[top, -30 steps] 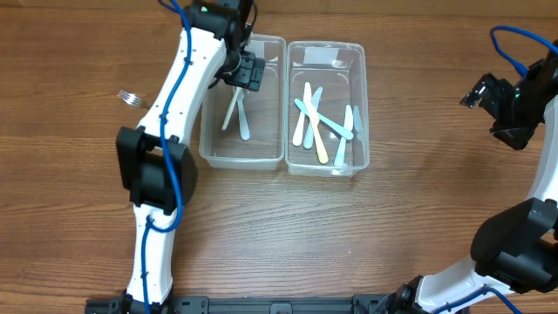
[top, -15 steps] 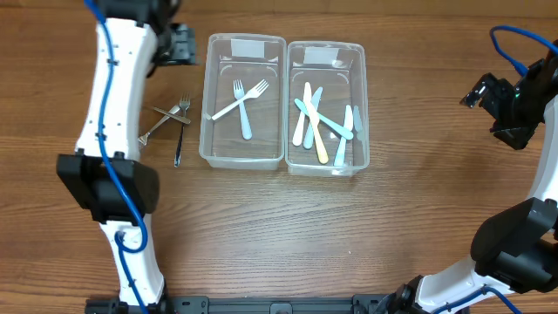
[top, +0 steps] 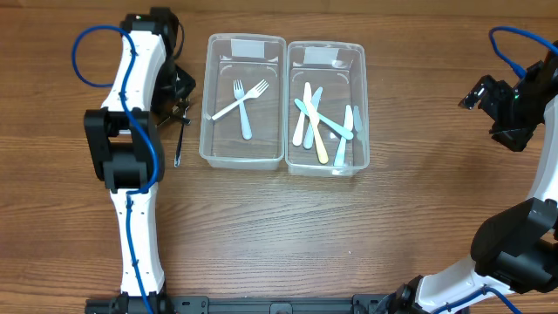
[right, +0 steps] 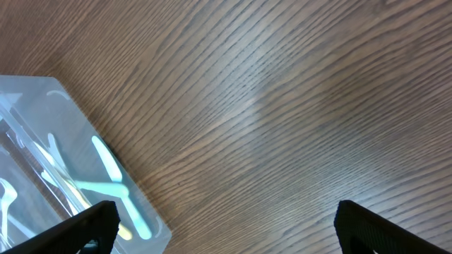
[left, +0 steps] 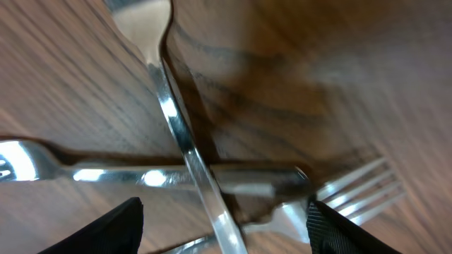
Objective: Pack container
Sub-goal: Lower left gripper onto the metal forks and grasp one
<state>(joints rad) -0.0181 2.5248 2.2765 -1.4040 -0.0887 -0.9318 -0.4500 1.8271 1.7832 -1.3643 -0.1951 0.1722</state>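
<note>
Left wrist view: left fingers [left: 113, 227] spread wide, low over crossed metal forks [left: 201, 176] on tabletop [left: 318, 63], beside fork container [top: 266, 141]. Judged pick step; next move needs closing on a single handle. Right fingers [right: 78, 229] wide, empty.

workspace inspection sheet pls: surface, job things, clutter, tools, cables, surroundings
surface: wooden table, brown grain
job's things: left bin holds two plastic forks; right bin holds several pastel utensils; crossed metal forks lie on the table left of the bins
clutter: nothing seen
tools: left tool open, low over the metal forks; right tool open, empty, over bare wood at the right
cables: left-arm cable and right-arm cable, both blue, away from the bins
surroundings: nothing seen
</note>
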